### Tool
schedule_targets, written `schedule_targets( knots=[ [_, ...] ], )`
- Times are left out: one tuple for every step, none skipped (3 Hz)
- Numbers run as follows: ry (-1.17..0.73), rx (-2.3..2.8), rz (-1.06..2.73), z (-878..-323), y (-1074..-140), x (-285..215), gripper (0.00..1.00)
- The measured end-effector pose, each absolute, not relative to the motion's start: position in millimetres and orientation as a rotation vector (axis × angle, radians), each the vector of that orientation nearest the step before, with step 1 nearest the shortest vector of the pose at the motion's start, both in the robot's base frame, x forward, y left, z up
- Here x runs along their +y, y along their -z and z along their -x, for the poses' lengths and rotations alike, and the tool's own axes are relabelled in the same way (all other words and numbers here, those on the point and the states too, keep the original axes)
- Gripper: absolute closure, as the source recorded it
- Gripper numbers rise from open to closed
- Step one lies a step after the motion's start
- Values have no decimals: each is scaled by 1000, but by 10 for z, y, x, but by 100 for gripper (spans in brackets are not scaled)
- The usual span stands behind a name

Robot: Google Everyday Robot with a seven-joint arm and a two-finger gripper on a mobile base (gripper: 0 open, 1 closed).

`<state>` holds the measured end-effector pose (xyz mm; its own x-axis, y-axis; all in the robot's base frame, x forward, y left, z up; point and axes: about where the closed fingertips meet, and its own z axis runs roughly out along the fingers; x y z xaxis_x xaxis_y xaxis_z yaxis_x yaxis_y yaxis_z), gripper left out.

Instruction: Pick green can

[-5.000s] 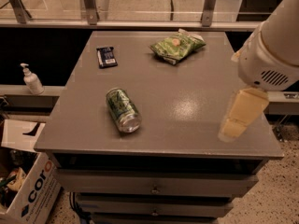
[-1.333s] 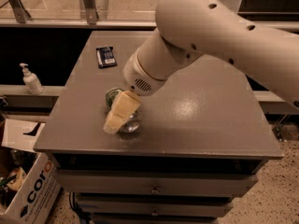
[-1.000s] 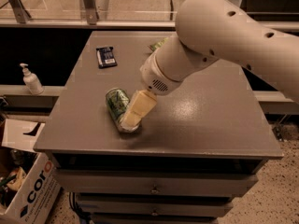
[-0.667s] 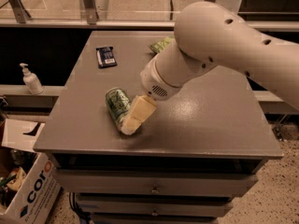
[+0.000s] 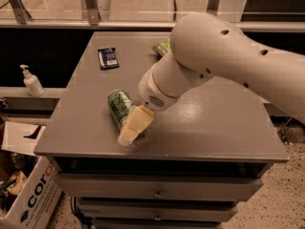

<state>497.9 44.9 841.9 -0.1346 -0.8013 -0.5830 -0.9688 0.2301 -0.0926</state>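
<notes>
The green can (image 5: 119, 107) lies on its side on the grey table (image 5: 214, 128), left of centre, near the front edge. Its near end is hidden behind my gripper (image 5: 133, 127), whose pale fingers come down over the can's front right side. My white arm reaches in from the right and covers much of the table's middle.
A dark blue packet (image 5: 107, 57) lies at the back left of the table. A green snack bag (image 5: 162, 47) shows partly behind my arm at the back. A pump bottle (image 5: 31, 81) stands on a ledge to the left. A cardboard box (image 5: 28, 194) sits on the floor at lower left. Drawers run below the table front.
My gripper swung from the table's right side to the can, then shifted slightly right along it. The can has stayed in place.
</notes>
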Motion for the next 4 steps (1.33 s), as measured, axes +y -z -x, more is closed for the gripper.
schedule_targets(
  knots=[
    [-432,2015,1601,-4915,-8379,528,0],
    [-448,2061,1557,-4884,-8335,630,0],
    [-470,2114,1484,-4877,-8316,770,18],
    [-483,2143,1413,-4911,-8343,852,41]
  ],
)
